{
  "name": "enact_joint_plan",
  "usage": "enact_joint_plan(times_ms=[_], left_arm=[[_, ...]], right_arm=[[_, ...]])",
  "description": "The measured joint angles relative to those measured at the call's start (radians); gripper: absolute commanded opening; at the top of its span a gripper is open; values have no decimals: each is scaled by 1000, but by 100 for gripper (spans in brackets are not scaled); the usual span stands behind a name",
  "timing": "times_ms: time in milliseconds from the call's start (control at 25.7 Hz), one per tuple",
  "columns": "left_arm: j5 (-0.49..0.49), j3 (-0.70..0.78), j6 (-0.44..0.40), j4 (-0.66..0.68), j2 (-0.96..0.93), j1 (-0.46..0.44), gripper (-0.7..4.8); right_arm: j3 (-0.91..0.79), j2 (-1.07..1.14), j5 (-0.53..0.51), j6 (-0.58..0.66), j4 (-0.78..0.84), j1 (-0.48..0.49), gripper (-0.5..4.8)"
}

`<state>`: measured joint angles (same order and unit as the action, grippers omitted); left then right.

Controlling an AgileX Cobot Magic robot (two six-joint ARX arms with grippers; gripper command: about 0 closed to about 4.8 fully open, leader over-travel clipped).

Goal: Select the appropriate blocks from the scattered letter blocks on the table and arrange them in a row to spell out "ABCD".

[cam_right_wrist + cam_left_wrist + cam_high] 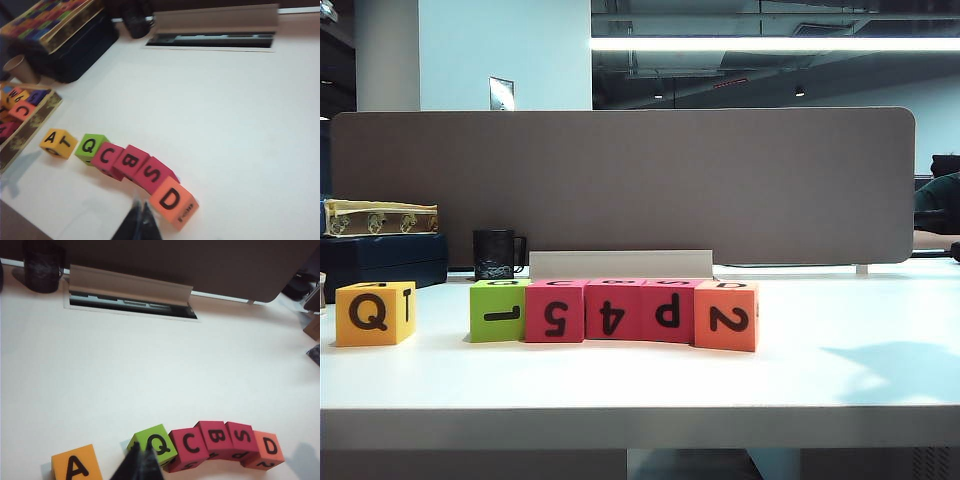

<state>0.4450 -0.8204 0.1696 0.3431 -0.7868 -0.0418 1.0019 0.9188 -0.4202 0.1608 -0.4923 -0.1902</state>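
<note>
Exterior: matte foam cubes in a row near the white table's (820,380) front edge — yellow-orange cube (375,313) apart, then lime green cube (498,311), three pink-red cubes (612,310), orange cube (726,315) touching

Left wrist: left gripper (141,460) pinched together above the lime green cube

Right wrist: right gripper (140,220) — black fingers together, beside the orange cube's top D

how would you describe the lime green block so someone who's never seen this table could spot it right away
On the white table, in front of the long grey divider panel, five cubes form a touching row, with a yellow-orange cube standing apart. The lime green block is that row's end cube on the yellow-orange side, the only green one, next to a pink-red neighbour, with Q on top.
</note>
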Motion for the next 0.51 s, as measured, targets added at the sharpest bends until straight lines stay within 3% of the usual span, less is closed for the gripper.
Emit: enact_joint_plan(times_ms=[195,507], left_arm=[[0,-101,-52,81,-105,0,-5],[37,-159,-77,103,-185,5,-5]], right_arm=[[48,92,3,-48,-15,-81,-2],[77,192,36,-77,-69,-144,-2]])
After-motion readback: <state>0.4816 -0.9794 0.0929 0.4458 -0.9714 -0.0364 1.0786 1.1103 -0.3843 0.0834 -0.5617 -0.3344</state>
